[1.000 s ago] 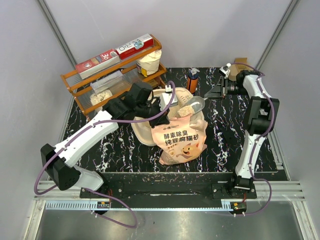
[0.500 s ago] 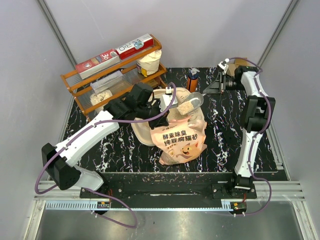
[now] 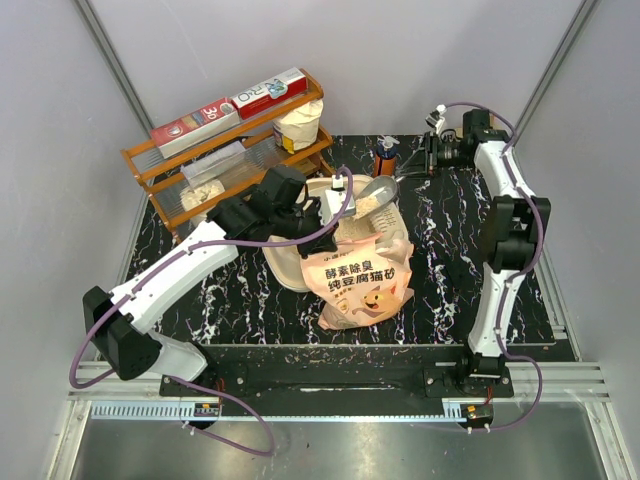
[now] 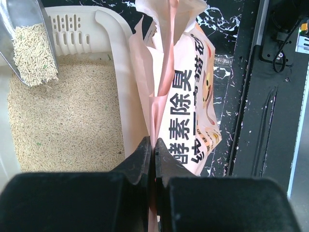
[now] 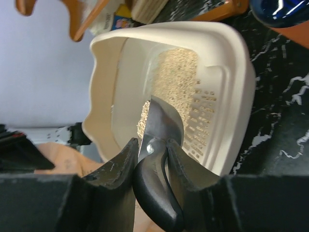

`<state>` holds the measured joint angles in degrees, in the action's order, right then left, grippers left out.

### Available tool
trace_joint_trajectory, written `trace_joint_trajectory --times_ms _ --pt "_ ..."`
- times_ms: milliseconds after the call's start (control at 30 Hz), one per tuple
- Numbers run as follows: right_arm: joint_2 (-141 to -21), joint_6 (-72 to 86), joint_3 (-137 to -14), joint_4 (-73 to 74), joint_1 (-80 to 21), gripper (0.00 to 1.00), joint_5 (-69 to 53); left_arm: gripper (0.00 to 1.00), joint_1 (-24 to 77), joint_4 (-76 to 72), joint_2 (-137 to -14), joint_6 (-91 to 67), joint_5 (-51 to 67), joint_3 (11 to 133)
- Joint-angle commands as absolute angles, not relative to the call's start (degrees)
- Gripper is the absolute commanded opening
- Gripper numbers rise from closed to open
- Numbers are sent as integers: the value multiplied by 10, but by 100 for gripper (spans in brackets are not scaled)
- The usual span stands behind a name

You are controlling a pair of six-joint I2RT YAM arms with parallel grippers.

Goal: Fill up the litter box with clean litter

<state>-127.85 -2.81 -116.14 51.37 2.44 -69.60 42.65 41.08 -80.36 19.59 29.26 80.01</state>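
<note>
Litter box filling turned on the right gripper, clamped on the dark handle of the metal scoop, whose heaped load hung over the tray's slotted end, upper left in the left-wrist view. Clean litter already covered the floor. A slow tip over the middle would likely have limited spills. Left gripper pinched the bag edge tight, just beside the rim.

You face pale grey walls. A black marbled table fills the centre. An orange wooden rack stands upper left.
</note>
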Motion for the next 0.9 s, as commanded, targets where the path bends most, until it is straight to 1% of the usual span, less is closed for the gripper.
trace_joint_trajectory --times_ms 0,200,267,300,400,600,767,867 --pt "-1166 26 -1102 420 4 0 -618 0 423 424 -780 217 287 815" --pt "-1012 -15 -949 344 -80 0 -449 0 423 410 -759 222 291 803" --pt "-981 -30 -919 324 -110 0 -408 0 423 409 -753 223 291 800" --pt "-968 -33 -898 312 -118 0 -357 0 423 406 -748 225 291 799" --pt "-922 -34 -871 287 -141 0 -292 0 423 404 -740 229 295 793" --pt "-892 -47 -853 275 -155 0 -222 0 423 392 -725 226 309 780" --pt "-875 -56 -852 290 -157 0 -224 0 423 383 -719 219 315 772" --pt "-853 -55 -872 320 -157 0 -233 0 423 382 -716 214 317 769"
